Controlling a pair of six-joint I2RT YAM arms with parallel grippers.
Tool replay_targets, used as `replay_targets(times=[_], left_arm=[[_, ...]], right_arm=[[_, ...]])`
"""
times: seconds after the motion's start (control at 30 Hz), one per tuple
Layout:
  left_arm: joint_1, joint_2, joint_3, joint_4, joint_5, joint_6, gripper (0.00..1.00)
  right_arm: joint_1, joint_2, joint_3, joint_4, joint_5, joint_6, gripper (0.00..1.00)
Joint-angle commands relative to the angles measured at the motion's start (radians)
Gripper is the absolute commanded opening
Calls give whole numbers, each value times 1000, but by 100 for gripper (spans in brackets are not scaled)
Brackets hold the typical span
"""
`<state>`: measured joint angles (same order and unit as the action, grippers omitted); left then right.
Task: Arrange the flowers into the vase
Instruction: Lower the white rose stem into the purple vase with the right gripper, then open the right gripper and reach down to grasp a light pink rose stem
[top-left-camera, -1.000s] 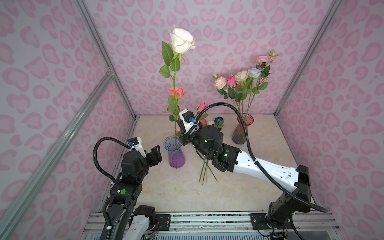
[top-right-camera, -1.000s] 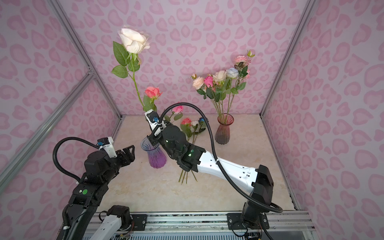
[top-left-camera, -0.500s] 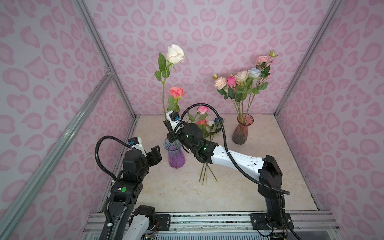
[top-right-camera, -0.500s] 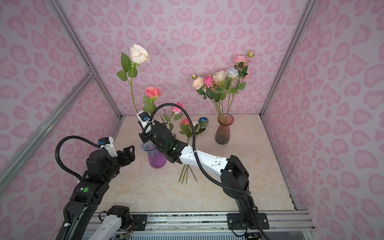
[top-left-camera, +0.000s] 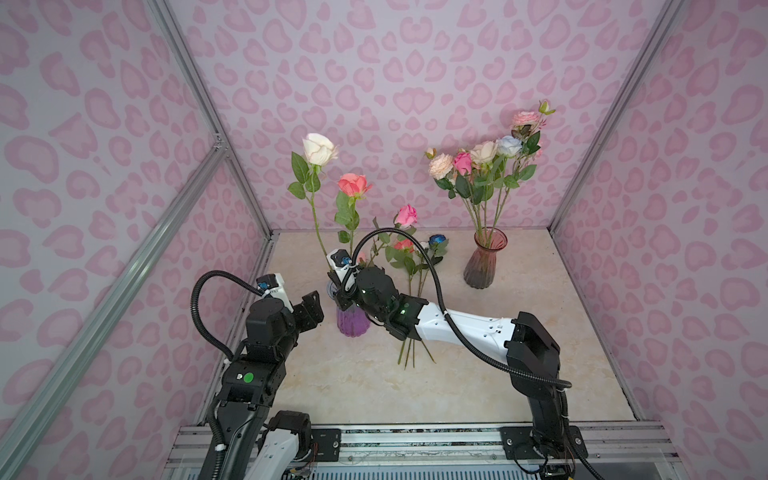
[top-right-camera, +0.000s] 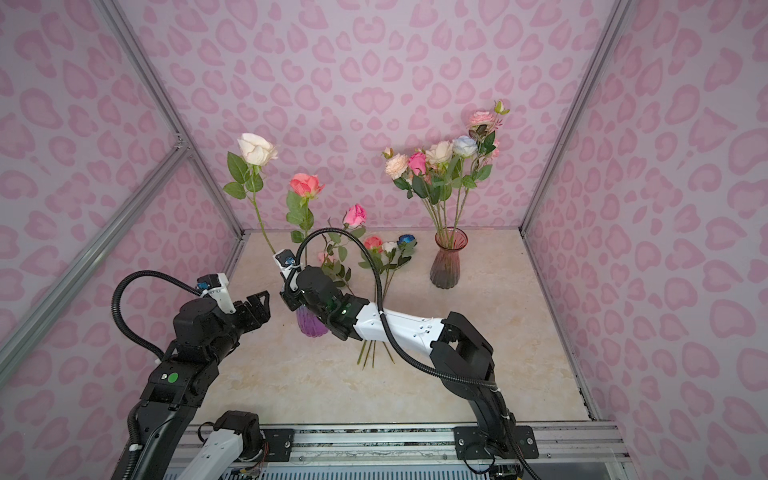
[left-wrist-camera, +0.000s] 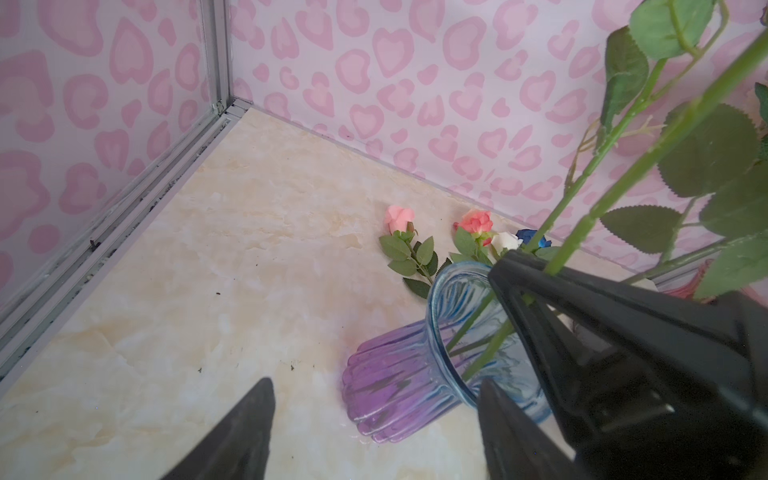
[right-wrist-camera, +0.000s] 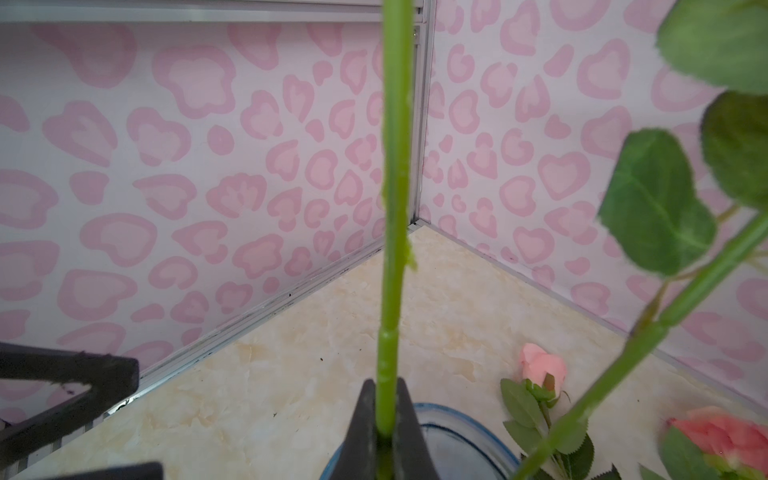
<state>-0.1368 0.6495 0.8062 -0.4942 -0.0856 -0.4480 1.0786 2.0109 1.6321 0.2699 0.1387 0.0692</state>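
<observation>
Pinching the white rose (top-left-camera: 319, 148) by its stem at the purple vase (top-left-camera: 352, 324) mouth with right claw (right-wrist-camera: 384, 390) (hovering alongside with left claw (top-left-camera: 317, 309) spread).

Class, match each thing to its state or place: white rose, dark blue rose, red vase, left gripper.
Things:
1. white rose
2. dark blue rose
3. red vase
4. left gripper

States:
A. open, empty
B. lying on the table
C. stem pinched by the right gripper
D. holding a bunch of roses

Pairs: 1-C, 2-B, 3-D, 4-A
</observation>
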Motion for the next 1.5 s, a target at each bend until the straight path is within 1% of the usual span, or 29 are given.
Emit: replay_targets(times=[0.0, 0.03, 0.13, 0.2, 0.33, 0.43, 0.5, 0.67, 0.77, 0.9, 0.97, 1.03, 1.07, 1.13, 1.17, 1.2, 1.23, 1.27, 1.4, 1.47], left_arm=[[1, -5, 7, 11, -3, -4, 78], [1, -5, 7, 12, -6, -3, 78], [3, -2, 7, 11, -5, -6, 78], [3, 0, 6, 10, -2, -7, 78], [3, 2, 8, 12, 0, -8, 78], [4, 2, 9, 11, 1, -8, 78], [4, 2, 10, 12, 1, -6, 78], [5, -1, 8, 14, 2, -7, 78], [4, 1, 8, 15, 7, -6, 78], [5, 4, 6, 22, 14, -9, 78], [5, 9, 9, 20, 14, -12, 78], [5, 10, 9, 17, 14, -15, 78], [6, 7, 9, 14, 14, -15, 78], [6, 0, 6, 15, 10, -15, 78], [5, -4, 3, 15, 9, -13, 78], [5, -8, 4, 15, 10, -12, 77], [6, -11, 4, 16, 10, -13, 78], [6, -14, 2, 17, 13, -12, 78], [6, -23, -1, 17, 19, -17, 78], [6, -25, 6, 11, 53, -32, 81]], right_arm=[[0, -10, -32, 28, 55, 34, 17], [-1, -12, -28, 19, 56, 37, 20], [0, -11, -26, 6, 55, 40, 21], [1, -14, -30, 7, 63, 37, 26], [8, -47, -49, 4, 80, 33, 29], [20, -103, -93, 21, 86, 28, 32], [38, -145, -109, -1, 91, 25, 34], [95, -307, -241, -2, 127, 19, 36], [112, -422, -369, 31, 127, -6, 37], [111, -527, -470, 5, 203, -4, 36], [102, -571, -519, -28, 287, 37, 34], [51, -591, -589, -55, 286, 72, 31], [3, -589, -613, -93, 246, 111, 30], [-105, -551, -609, -202, 100, 176, 29], [-157, -512, -587, -253, 15, 187, 31], [-196, -470, -559, -293, -40, 187, 32], [-232, -414, -517, -344, -92, 178, 35], [-263, -356, -468, -397, -117, 170, 36], [-330, -158, -331, -446, -234, 124, 42], [-343, -52, -221, -509, -292, 107, 45]])
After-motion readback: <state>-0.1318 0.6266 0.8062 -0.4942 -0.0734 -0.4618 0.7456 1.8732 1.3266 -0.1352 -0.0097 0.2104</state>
